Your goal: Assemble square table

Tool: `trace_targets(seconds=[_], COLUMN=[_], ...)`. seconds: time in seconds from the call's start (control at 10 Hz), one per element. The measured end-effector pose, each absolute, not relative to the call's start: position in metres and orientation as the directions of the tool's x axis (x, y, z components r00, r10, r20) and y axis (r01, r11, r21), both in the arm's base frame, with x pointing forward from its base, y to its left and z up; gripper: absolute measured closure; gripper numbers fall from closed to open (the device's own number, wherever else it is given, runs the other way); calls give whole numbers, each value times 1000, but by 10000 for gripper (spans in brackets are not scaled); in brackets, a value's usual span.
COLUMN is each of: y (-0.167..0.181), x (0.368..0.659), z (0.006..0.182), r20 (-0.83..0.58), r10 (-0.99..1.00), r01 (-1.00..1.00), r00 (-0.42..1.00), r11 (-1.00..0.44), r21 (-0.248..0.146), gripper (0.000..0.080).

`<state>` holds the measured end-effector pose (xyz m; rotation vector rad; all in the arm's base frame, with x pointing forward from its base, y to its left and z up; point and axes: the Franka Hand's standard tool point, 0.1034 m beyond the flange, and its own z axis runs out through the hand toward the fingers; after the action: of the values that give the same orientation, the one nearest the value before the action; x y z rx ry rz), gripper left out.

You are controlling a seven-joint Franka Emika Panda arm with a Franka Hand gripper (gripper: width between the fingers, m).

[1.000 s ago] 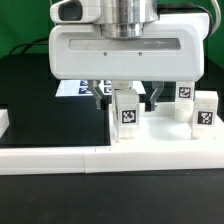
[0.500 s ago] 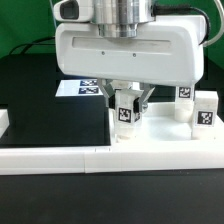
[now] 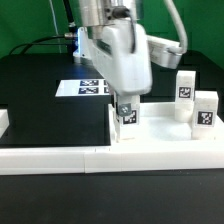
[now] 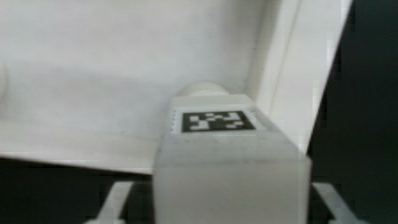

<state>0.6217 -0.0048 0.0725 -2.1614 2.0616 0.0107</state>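
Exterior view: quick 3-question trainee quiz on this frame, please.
1. True or false: the claw is shut on a tagged leg standing on the table top.
2. How many other tagged legs stand free toward the exterior view's right?
A) none B) two C) four
3. Fill in: the flat sheet of tags behind the arm is the ____ board.

Key: 1 true; 2 B, the legs and; 3 marker.
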Motion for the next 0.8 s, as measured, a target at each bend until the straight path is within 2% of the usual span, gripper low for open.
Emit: trace_targets(seconds=[0.1, 0.2, 0.3, 0.4, 0.5, 0.6, 0.7, 0.8], y=[-7, -7, -7, -7, -5, 1, 7, 6], x=[620, 618, 619, 618, 618, 621, 621, 621], z=[71, 71, 71, 70, 70, 72, 72, 71], r20=[-153, -166, -164, -161, -160, -123, -87, -81], r10=[-985, -973, -974, -979, -979, -991, -953, -942], r01=[-989, -978, -978, -982, -983, -990, -949, -937], r00=[-81, -159, -155, -129, -125, 59, 289, 325], r11=[99, 178, 174, 148, 144, -42, -273, -310], r21=[-114, -110, -111, -114, -114, -135, -158, -161], gripper=[508, 508, 508, 438, 254, 183, 183, 155])
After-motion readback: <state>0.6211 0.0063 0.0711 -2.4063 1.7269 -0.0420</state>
